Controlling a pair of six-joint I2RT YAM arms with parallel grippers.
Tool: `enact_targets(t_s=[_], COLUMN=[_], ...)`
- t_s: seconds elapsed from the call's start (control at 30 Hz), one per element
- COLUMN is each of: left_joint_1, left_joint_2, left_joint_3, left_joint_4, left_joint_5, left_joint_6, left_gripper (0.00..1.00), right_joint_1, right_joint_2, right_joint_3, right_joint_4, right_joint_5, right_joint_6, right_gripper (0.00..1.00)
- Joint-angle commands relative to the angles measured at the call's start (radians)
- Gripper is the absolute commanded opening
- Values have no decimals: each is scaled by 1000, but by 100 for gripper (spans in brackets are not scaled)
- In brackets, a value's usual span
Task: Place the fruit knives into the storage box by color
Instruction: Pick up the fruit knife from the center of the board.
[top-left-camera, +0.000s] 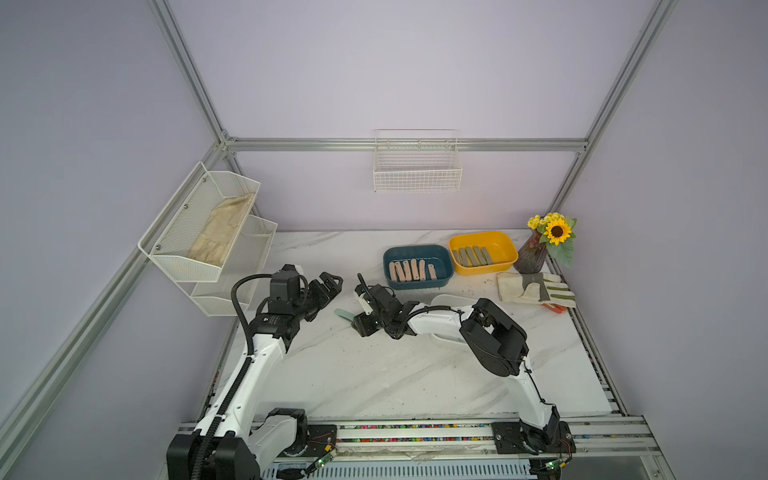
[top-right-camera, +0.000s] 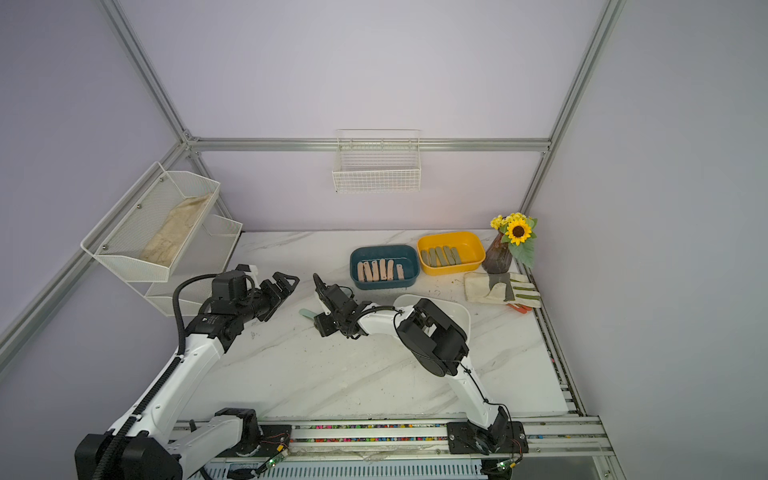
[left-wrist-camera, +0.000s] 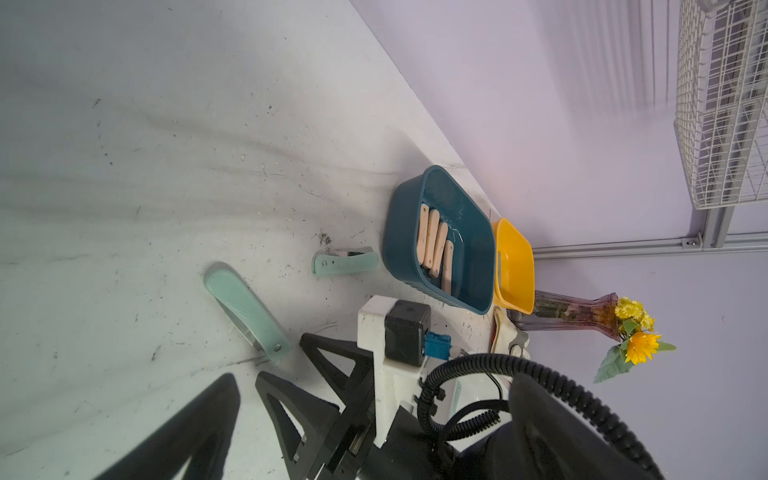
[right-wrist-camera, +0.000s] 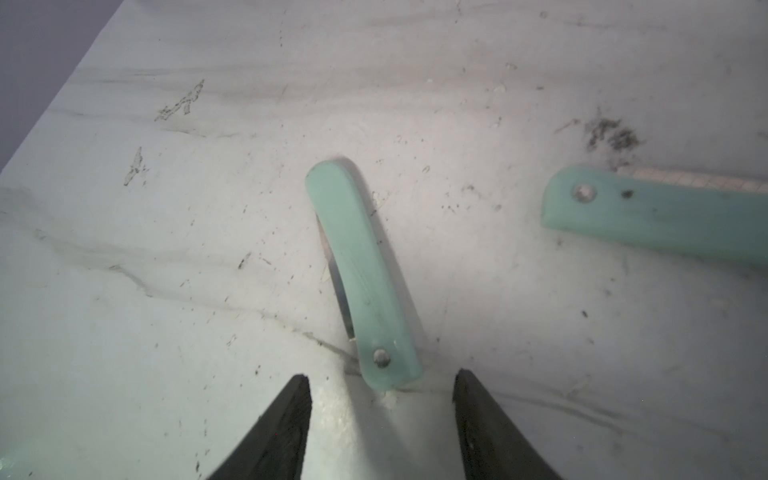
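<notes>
- The mint green knife (right-wrist-camera: 361, 270) is a flat, slightly curved plastic bar with rounded ends. It has a metal rivet near one end, and a thin strip of blade shows along one edge.
- It lies flat on the table (top-left-camera: 374, 374), apart from the blue box (top-left-camera: 417, 284), on the side away from the yellow box (top-left-camera: 484, 270).
- The right gripper (right-wrist-camera: 382, 374) is low over the knife's riveted end. Its jaws are partly spread, one on each side of that end, with a gap on both sides, and they grasp nothing.
- The left gripper (top-left-camera: 337, 281) is spread wide and empty. It sits farther from the blue box than the knife does, on the same side.
- A second mint green knife (left-wrist-camera: 345, 264) lies just beside the blue box's short end, with a little of its blade edge showing.
- In both top views the right arm covers this second knife and the riveted end of the first.
- The white box (top-right-camera: 459, 316) is near the blue box on the robot's side. It is mostly under the right arm, so I cannot tell what is in it.
- The right wrist view cuts off the far end of the second knife.
- Counts:
  - two mint green knives on the table
  - six pink knives (top-left-camera: 407, 270) side by side in the blue box
  - about five olive knives (top-left-camera: 471, 256) in the yellow box, which stands just beside the blue box; they are small and close together, so that count is less sure
  - three boxes in all
</notes>
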Motion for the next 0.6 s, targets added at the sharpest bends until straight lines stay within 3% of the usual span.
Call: enact_targets(t_s=[0.0,0.33,0.57], left_joint_1=[30,82,93], left_joint_2=[-32,-40,-44], left_joint_3=[4,5,3], left_joint_4=[2,0,4], left_joint_5=[15,50,63], left_joint_6=[26,17,11], left_gripper=[100,100,100], right_joint_1=[25,79,97], right_joint_2=[83,212,290], right_joint_3=[21,188,286], right_joint_4=[-125,-185,-252], right_joint_5=[52,103,214], right_joint_6=[-66,-108,-119], right_gripper=[59,58,52])
